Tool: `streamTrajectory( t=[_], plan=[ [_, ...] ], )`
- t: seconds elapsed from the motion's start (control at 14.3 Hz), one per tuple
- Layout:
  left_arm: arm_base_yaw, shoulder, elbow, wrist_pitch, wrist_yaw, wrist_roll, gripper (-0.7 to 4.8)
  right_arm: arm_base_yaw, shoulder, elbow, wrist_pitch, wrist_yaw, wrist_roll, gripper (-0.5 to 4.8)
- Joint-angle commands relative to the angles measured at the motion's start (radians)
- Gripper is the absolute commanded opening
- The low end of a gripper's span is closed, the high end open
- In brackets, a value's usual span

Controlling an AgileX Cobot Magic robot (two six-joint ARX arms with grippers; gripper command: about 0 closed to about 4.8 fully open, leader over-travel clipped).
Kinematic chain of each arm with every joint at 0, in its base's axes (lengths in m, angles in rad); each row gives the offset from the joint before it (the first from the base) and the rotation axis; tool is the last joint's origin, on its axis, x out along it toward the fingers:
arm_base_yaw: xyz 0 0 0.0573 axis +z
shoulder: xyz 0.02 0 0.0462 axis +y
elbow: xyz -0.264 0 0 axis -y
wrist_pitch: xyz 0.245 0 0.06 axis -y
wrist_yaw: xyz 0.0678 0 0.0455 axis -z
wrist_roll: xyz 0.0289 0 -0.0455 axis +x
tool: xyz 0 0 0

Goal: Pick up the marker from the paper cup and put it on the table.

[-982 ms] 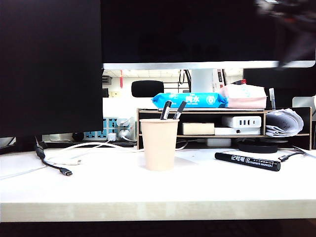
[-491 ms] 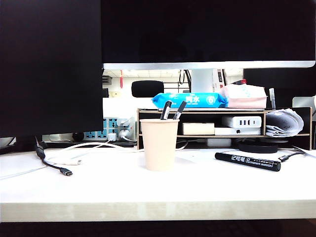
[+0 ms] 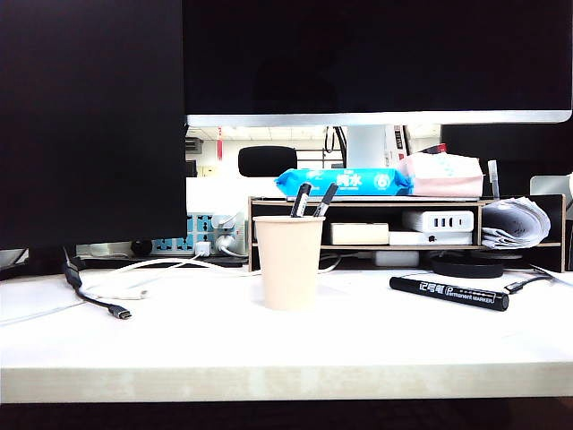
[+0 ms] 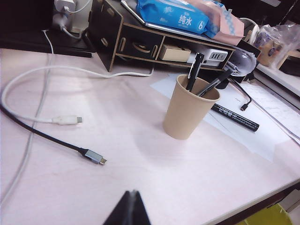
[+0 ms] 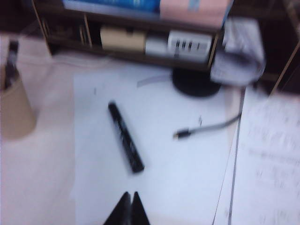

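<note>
While one marker (image 3: pixel 448 293) lies flat, both tools seem shut.

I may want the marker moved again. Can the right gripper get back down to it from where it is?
Probably yes. The right gripper, shut, hangs above the marker, which lies flat on the table, apart from the cup and cable. It must open first.

The marker (image 3: pixel 448 293), lying on the table (image 3: pixel 269 358) right of the paper cup (image 3: pixel 288 262), carries white print along its barrel: Chinese characters, then a circled "P" and the words "PERMANENT MARKER", barely legible. On the far shelf, the blue wipes pack (image 3: pixel 343 182) shows large white Chinese lettering, of which "水" can be read; its smaller print is too fine to make out.
</note>
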Motion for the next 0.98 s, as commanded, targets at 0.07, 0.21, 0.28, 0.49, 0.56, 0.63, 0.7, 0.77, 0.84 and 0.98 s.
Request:
streamTrajectory(
  t=[0.07, 0.21, 0.28, 0.49, 0.56, 0.63, 0.7, 0.77, 0.84, 0.98],
  plan=[
    [0.002, 0.0, 0.0, -0.001, 0.003, -0.001, -0.05, -0.05, -0.126, -0.082, 0.14, -0.001, 0.003, -0.05],
    [0.002, 0.0, 0.0, -0.001, 0.003, -0.001, -0.05, -0.082, -0.197, -0.13, 0.174, -0.004, 0.003, -0.04],
    [0.002, 0.0, 0.0, -0.001, 0.003, -0.001, -0.05, -0.095, -0.224, -0.154, 0.201, -0.004, 0.004, -0.04],
    [0.002, 0.0, 0.0, -0.001, 0.003, -0.001, -0.05, -0.127, -0.249, -0.175, 0.218, -0.003, 0.004, -0.04],
    [0.002, 0.0, 0.0, -0.001, 0.003, -0.001, -0.05, -0.13, -0.249, -0.177, 0.218, -0.004, 0.004, -0.04],
    [0.002, 0.0, 0.0, -0.001, 0.003, -0.001, -0.05, -0.139, -0.25, -0.204, 0.265, -0.004, 0.004, -0.04],
    [0.002, 0.0, 0.0, -0.001, 0.003, -0.001, -0.05, -0.141, -0.25, -0.259, 0.345, -0.005, 0.005, -0.04],
    [0.002, 0.0, 0.0, -0.001, 0.003, -0.001, -0.05, -0.141, -0.25, -0.272, 0.364, -0.005, 0.005, -0.04],
    [0.002, 0.0, 0.0, -0.001, 0.003, -0.001, -0.05, -0.14, -0.251, -0.304, 0.436, -0.005, 0.005, -0.04],
    [0.002, 0.0, 0.0, -0.001, 0.003, -0.001, -0.05, -0.141, -0.251, -0.336, 0.493, -0.004, 0.008, -0.05]
  ],
)
